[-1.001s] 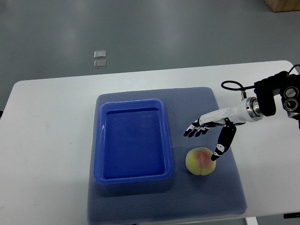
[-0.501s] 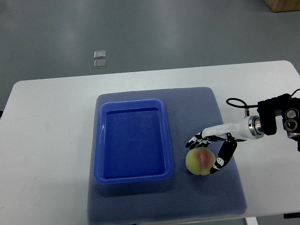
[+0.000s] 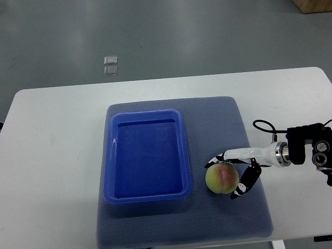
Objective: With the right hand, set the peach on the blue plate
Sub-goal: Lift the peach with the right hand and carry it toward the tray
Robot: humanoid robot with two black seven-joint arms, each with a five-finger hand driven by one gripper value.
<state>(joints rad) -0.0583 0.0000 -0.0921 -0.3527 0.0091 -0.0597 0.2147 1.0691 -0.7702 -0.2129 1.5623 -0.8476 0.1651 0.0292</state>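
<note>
Top view: one round yellow-green peach with a red blush [image 3: 222, 179] lies on the grey-blue textured mat [image 3: 228, 124], at 3 o'clock of the single rectangular blue plastic plate [image 3: 148, 154], just beside its rim. One white-and-black right hand [image 3: 237, 171] cups the peach, fingers [image 3: 218, 160] over its top, thumb at its 3 o'clock side.

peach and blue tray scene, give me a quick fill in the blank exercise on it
1. The round yellow-pink peach lies on the grey-blue ____, outside the rectangular blue plastic plate.
2. The peach sits to the picture's ____ of the blue plate.
3. The hand around the peach is the robot's ____ hand.
4. The blue plate holds ____.

Missing words: mat; right; right; nothing
</note>
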